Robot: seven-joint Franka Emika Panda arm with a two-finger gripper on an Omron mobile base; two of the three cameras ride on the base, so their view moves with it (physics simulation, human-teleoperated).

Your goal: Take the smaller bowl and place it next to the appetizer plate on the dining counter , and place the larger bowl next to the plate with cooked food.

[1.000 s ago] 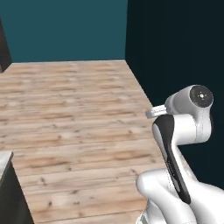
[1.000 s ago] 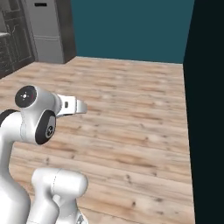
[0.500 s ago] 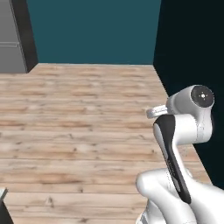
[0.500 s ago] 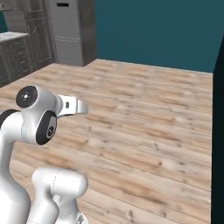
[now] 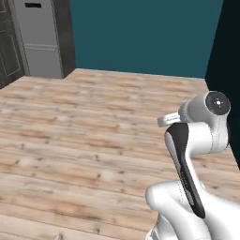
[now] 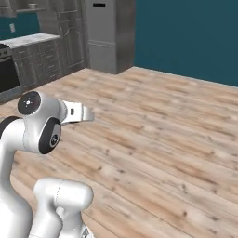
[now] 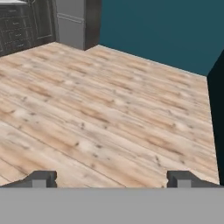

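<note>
Across the wooden floor point(image 5: 84, 140) ahead of you, the whole scene has swung over the last second: the teal wall point(image 5: 140, 33) that took up most of the top of both base views has slid aside, and a tall grey cabinet unit point(image 6: 109, 32) with a run of dark grey drawers point(image 6: 32, 60) under a pale counter top point(image 6: 28, 39) has come further into the right base view. That is your base turning, not anything in the kitchen moving, and the arm keeps the same folded pose against it. Your gripper point(image 7: 111, 179) is spread wide with nothing between its fingertips point(image 7: 41, 178), and looks out over bare planks. Neither bowl, neither plate and no dining counter can be made out from where you stand, so you cannot tell yet where the smaller bowl sits. You are, by the look of it, at the very start, searching for the bowls. Keep the turn going toward the kitchen units and watch for a bowl on that counter.
</note>
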